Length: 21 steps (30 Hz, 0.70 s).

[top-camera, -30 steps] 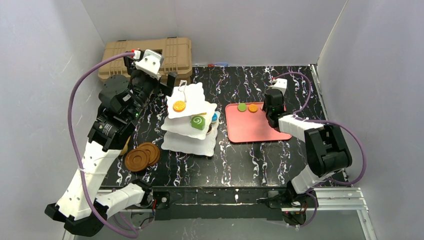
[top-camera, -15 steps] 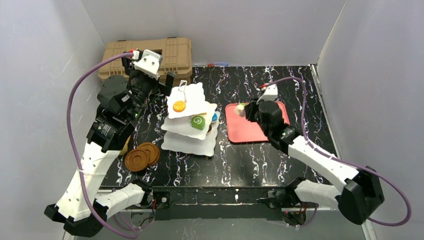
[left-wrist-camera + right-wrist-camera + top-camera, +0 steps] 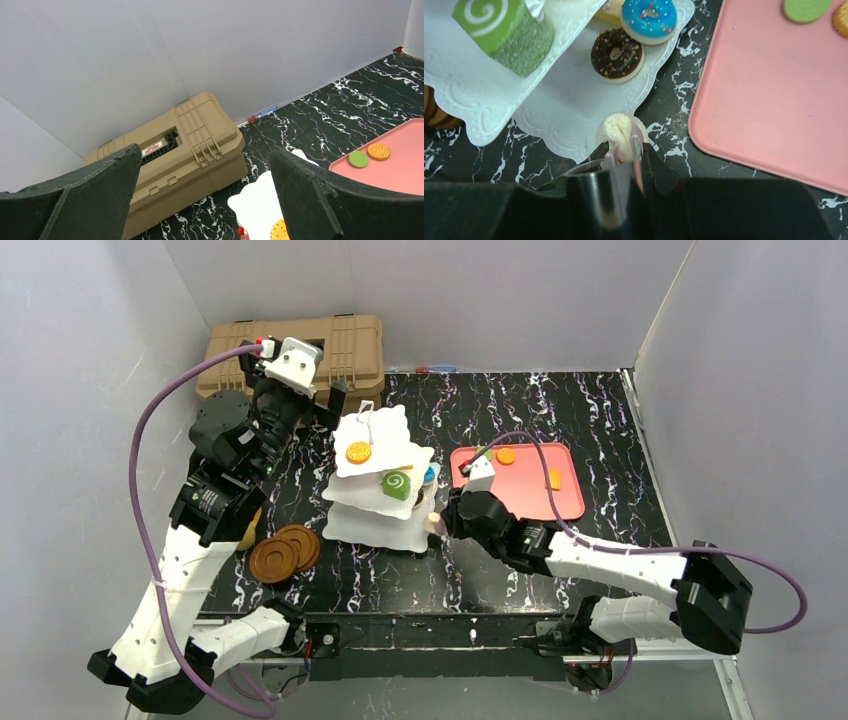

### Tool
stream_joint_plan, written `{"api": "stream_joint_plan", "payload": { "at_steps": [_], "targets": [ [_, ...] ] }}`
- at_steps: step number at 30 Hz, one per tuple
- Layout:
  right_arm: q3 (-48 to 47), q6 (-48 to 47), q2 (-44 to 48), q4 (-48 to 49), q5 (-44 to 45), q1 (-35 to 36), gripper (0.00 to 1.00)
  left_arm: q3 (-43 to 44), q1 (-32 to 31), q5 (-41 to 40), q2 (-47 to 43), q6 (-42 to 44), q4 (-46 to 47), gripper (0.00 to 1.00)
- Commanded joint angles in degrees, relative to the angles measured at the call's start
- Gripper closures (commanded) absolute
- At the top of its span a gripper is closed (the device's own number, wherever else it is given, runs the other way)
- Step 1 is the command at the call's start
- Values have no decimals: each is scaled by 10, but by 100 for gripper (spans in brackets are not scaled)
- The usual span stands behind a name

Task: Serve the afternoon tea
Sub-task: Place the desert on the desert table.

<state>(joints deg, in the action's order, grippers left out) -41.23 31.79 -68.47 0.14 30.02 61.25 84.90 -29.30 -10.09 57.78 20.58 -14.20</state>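
**Item in hand.** The cream pastry (image 3: 620,131) is at the corner of the bottom plate (image 3: 569,110) of the three-tier stand (image 3: 378,525) that points toward the pink tray (image 3: 764,100). It overlaps the scalloped rim there. Whether it rests on the plate or hangs just above it cannot be told.

**Right gripper** (image 3: 624,147). The jaws are closed narrowly on metal tongs, whose tips grip the pastry. The arm reaches in low from the table's near edge.

**Neighbouring items.** A chocolate doughnut (image 3: 617,55) and a blue doughnut (image 3: 648,19) lie further in on the same plate. The middle plate, carrying a green swirl roll (image 3: 504,30), overhangs much of it.

**Step judged.** The pastry is being set on the bottom tier.

**Recommendations.**
- Carry it inward off the rim to the bare patch short of the chocolate doughnut.
- Keep the fingers low and clear of the overhanging middle plate.
- Do not press on the corner, since the stand looks light and may tip or slide.
- Release only once the pastry is seated, then draw back toward the tray.

**Surroundings.**
- The stand sits left of centre on the table (image 3: 560,410), and the tray lies toward the right edge.
- A green disc (image 3: 358,159) and an orange biscuit (image 3: 378,151) sit at the tray's far-left corner.
- The brown saucers (image 3: 285,550) lie near the left edge.

**Left gripper** (image 3: 202,200). It is spread wide and empty, and hovers by the tan case (image 3: 190,150) at the far-left corner.
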Motion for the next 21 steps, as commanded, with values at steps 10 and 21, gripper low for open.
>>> {"api": "stream_joint_plan", "payload": {
  "at_steps": [10, 21],
  "targets": [
    [-21, 11, -52, 135, 59, 60, 72, 12, 3, -6, -9, 6, 5, 2],
    [-15, 21, -127, 206, 40, 60, 58, 18, 3, -8, -9, 7, 2, 2]
  ]
}}
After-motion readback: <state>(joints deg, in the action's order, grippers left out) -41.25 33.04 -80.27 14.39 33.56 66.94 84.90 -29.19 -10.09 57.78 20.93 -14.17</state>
